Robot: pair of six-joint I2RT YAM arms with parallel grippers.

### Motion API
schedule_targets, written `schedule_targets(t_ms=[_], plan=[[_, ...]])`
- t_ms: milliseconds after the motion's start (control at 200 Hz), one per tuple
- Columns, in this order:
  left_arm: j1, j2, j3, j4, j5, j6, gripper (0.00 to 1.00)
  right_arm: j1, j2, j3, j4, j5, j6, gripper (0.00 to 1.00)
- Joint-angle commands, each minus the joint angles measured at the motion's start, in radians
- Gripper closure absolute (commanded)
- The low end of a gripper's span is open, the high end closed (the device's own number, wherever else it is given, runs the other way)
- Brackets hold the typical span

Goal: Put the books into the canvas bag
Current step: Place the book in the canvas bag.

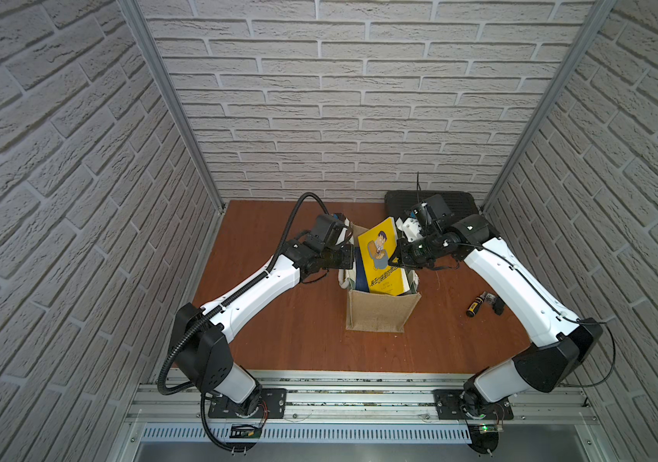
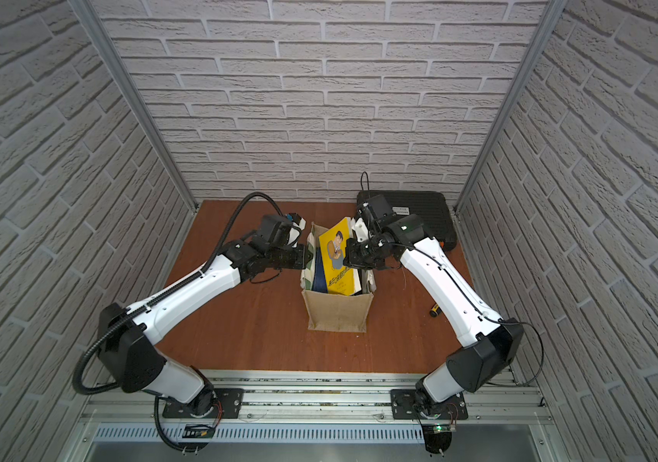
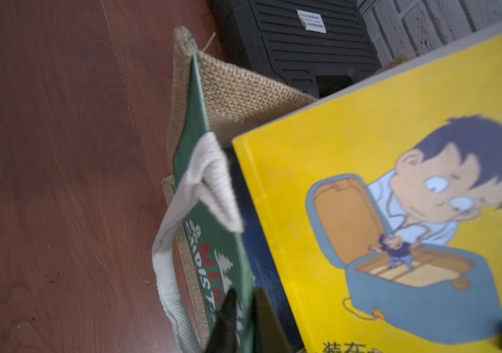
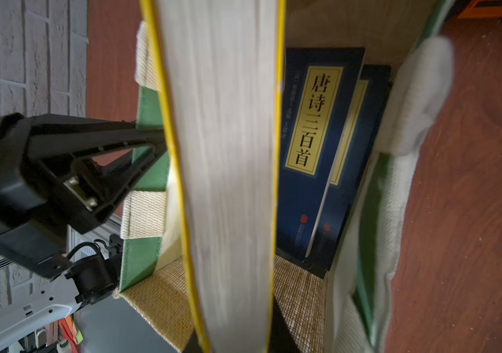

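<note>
**A:** Status?

**B:** Left pincer (image 3: 244, 293) is clamped on the canvas bag (image 1: 379, 312), on its green panel (image 3: 213, 244). Right pincer (image 1: 394, 260) is clamped on the yellow book (image 1: 379, 256). The book is tilted, with its lower end in the bag below the tips. Navy books (image 4: 307, 152) sit deeper, beyond them.

**A:** Best way to do it?

**B:** Probably lower along the book's tilt with the panel pulled aside, and release only once it is seated.

A tan canvas bag (image 1: 379, 312) with green side panels is seen standing upright, mouth open. A yellow book (image 1: 378, 256) with a cartoon cover is tilted half inside it; two navy books (image 4: 311, 146) are stood within.
</note>
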Motion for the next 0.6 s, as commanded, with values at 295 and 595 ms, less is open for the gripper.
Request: schedule_targets(t_ms=[295,595], plan=[[0.026,-0.094,-0.09,0.02,-0.039,-0.033,1.0,0.018,0.069,-0.117,0.267,-0.056,0.143,0.94],[0.055,-0.117,-0.104,0.016,-0.017,-0.04,0.94,0.017,0.086,-0.118,0.245,0.036,0.133,0.65]])
